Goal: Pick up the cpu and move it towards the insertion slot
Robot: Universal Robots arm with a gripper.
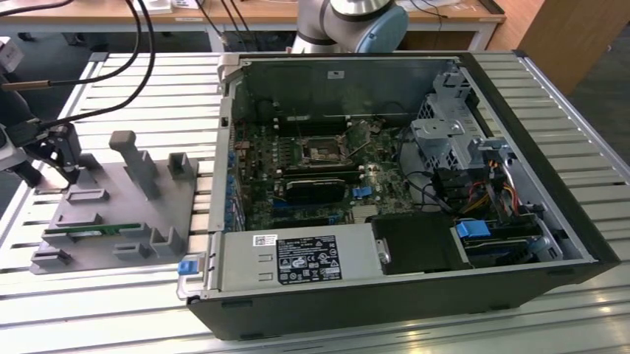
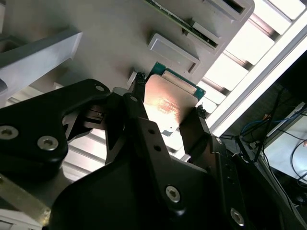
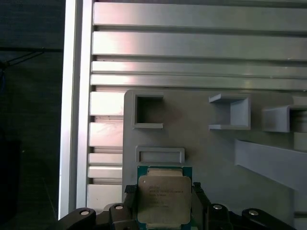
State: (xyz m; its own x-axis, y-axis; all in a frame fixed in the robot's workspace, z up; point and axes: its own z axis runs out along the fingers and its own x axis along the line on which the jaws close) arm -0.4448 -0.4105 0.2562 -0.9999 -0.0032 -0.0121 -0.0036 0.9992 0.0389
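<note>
The hand (image 2: 169,98) clasped the cpu (image 3: 164,199) by opposite edges over the grey fixture plate (image 3: 201,153), well apart from the insertion slot (image 1: 323,151).

A table (image 1: 138,81) of long silver metal slats with dark grooves between them fills most of the exterior view, the slats running from side to side of the frame. Two things lie directly on it. At the exterior view's left, in the lower half of the frame, a flat grey plate (image 1: 118,210) with raised grey brackets and pockets sits across several slats, seemingly flush, though its underside is hidden. Just beside it, from the centre to the exterior view's right, stands a large black computer case (image 1: 394,302), open at the top. Both wrist views show the plate (image 3: 192,139) (image 2: 110,28) over the bright slats (image 3: 192,43) (image 2: 240,62).
</note>
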